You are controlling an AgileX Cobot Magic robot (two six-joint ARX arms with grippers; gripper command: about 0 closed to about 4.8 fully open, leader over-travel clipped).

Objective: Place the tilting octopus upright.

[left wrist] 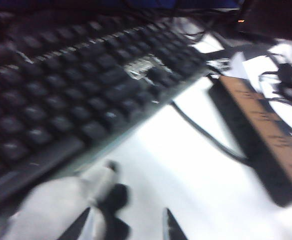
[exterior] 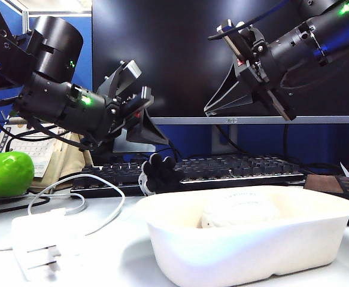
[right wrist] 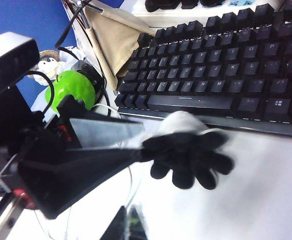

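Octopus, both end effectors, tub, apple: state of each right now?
octopus: lying tipped on the table against the keyboard, tentacles sideways, not upright, not gripped.
left end effector: open, just above the octopus.
right end effector: raised above the tub, holds nothing; shut.
white tub: upright, pale round lump inside.
green apple: resting at the table's left, untouched.
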